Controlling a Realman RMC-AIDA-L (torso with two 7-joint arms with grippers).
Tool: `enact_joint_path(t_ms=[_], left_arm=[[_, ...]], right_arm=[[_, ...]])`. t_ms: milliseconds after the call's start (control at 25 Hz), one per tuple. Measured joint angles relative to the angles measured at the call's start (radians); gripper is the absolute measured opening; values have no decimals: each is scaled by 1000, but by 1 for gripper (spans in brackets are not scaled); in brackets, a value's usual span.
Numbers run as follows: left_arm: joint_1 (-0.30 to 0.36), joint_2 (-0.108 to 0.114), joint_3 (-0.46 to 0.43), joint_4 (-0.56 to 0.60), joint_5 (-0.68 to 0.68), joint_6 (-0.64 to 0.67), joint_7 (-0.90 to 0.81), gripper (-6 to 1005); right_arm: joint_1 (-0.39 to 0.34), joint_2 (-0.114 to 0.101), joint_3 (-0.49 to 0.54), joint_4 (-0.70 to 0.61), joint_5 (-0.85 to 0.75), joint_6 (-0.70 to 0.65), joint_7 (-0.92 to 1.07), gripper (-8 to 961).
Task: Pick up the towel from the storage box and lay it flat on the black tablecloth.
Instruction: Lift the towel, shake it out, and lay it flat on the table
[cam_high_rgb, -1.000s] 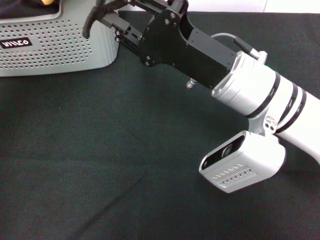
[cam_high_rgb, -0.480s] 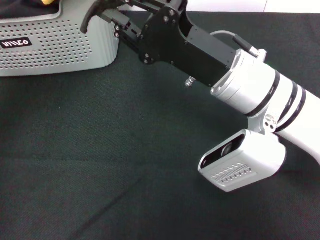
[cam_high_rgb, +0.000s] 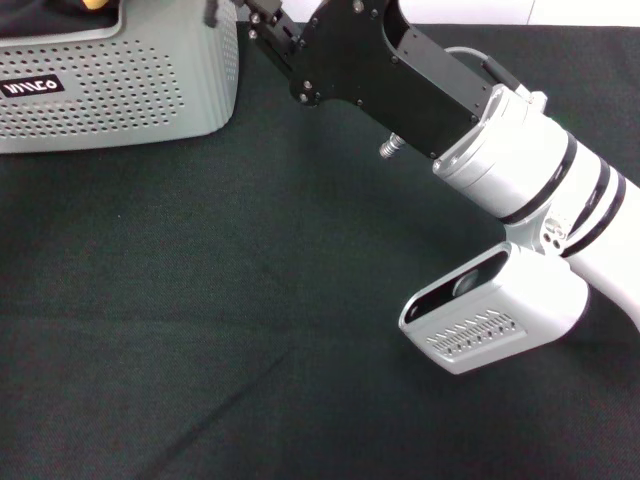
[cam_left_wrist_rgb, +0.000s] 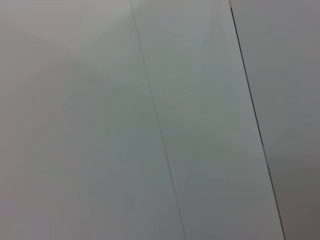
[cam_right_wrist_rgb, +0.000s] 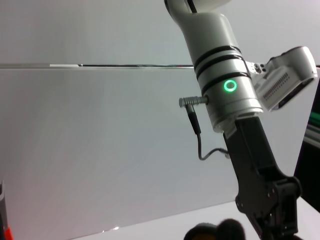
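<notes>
The storage box (cam_high_rgb: 110, 90) stands at the far left of the black tablecloth (cam_high_rgb: 200, 320). A small yellow-orange patch of the towel (cam_high_rgb: 95, 3) shows over the box's rim at the view's top edge; the rest of the towel is out of view. My right arm reaches across from the right. My right gripper (cam_high_rgb: 222, 8) is above the box's right corner and mostly cut off by the frame's top edge. My left arm hangs parked off to the side, and its gripper (cam_right_wrist_rgb: 272, 210) shows in the right wrist view with its fingertips cut off.
The right arm's white forearm and wrist camera housing (cam_high_rgb: 495, 320) hang over the right half of the cloth. The left wrist view shows only pale wall panels (cam_left_wrist_rgb: 160, 120).
My right arm has risen and moved farther away. Its gripper went from over the box's right corner up towards the view's top edge, now mostly out of the frame.
</notes>
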Motion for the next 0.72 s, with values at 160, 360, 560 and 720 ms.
enact_joint_path(t_ms=[160, 360, 560, 720], left_arm=[[1, 0, 0, -1, 0, 1, 0, 27], [20, 0, 1, -9, -2, 13, 14, 28], [58, 0, 3, -18, -25, 53, 51, 29], [77, -1, 0, -21, -36, 103, 65, 29]], right_arm=[[-10, 0, 2, -22, 32, 25, 8, 213], [-33, 0, -5, -37, 55, 32, 63, 71], [-84, 0, 1, -68, 52, 20, 202, 39], [-134, 0, -1, -89, 40, -11, 316, 13]])
